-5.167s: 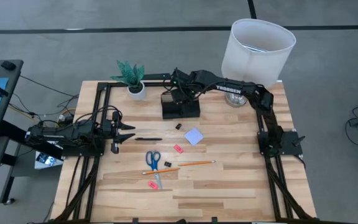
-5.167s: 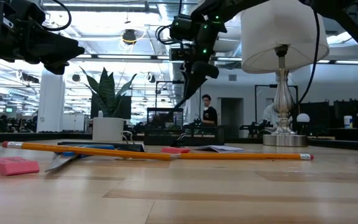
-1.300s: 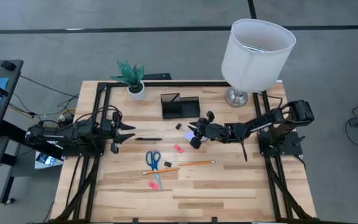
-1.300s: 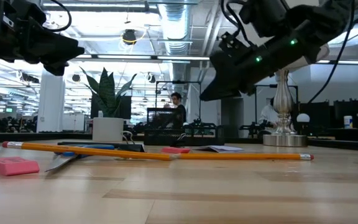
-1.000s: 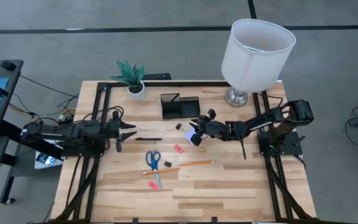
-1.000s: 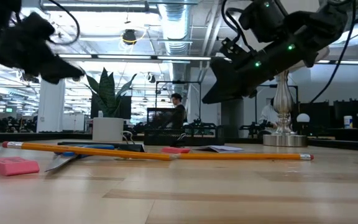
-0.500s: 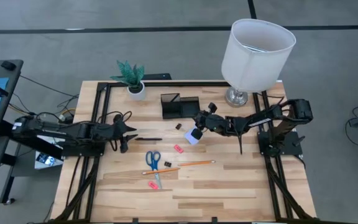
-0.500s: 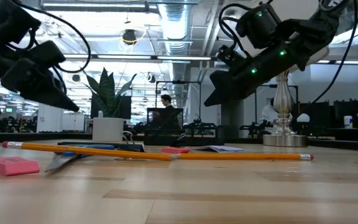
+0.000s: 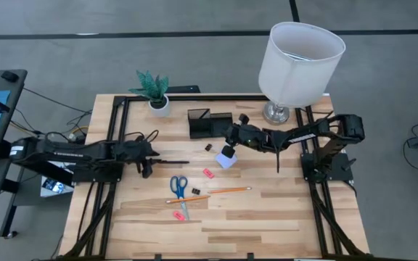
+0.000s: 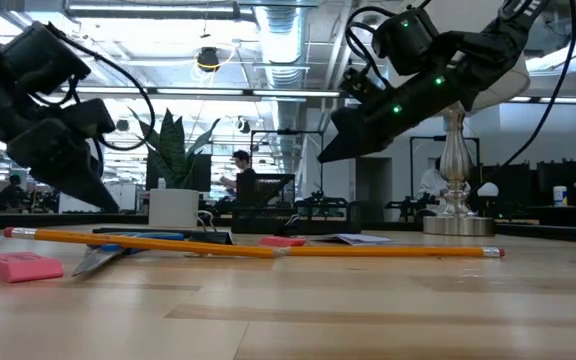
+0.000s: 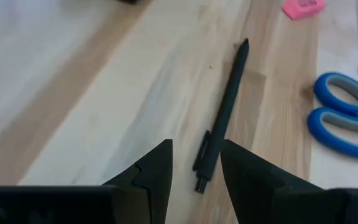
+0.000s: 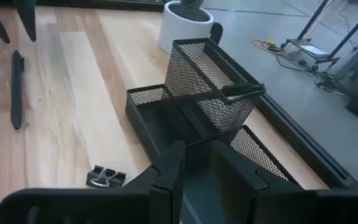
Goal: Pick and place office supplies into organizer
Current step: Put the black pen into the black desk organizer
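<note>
Overhead, the left gripper (image 9: 148,161) sits at the black pen (image 9: 171,162)'s end, and the right gripper (image 9: 228,148) hovers empty above the lavender note pad (image 9: 226,159) near the organizer (image 9: 210,123). Low down, scissors (image 10: 128,247) and pencil (image 10: 258,247) lie on the desk (image 10: 368,310). Left wrist: fingers (image 11: 156,171) parted, straddling the pen. Right wrist: fingers (image 12: 169,171) slightly parted, holding nothing.

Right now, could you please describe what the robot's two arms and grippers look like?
Both arms are dark, jointed and slim, with loose black cables looping along them. The left gripper and right gripper each end in two black, wedge-shaped fingers. Small green lights glow on the right arm's wrist.
</note>
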{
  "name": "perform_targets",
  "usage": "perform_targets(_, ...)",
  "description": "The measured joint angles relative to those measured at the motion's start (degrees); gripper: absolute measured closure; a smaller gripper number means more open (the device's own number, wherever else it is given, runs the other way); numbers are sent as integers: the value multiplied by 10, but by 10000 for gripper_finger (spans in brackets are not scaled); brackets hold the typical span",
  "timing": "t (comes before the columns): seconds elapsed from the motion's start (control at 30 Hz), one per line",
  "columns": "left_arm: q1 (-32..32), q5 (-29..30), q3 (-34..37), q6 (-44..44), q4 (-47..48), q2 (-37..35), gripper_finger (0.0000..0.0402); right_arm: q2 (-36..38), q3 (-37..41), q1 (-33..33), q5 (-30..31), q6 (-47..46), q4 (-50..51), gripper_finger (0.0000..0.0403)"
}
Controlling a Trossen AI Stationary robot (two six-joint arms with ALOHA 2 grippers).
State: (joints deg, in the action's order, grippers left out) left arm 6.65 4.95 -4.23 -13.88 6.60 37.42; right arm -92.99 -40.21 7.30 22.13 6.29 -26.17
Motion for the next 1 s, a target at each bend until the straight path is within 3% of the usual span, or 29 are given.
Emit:
perform_targets(0.5, 2, -51, 0, 23, -72, 106, 274, 0, 0, -1, -30, 18, 17, 328)
perform_targets(1.0, 1, -29, 0, 22, -94, 143, 274, 0, 0, 0, -29, 69, 17, 328)
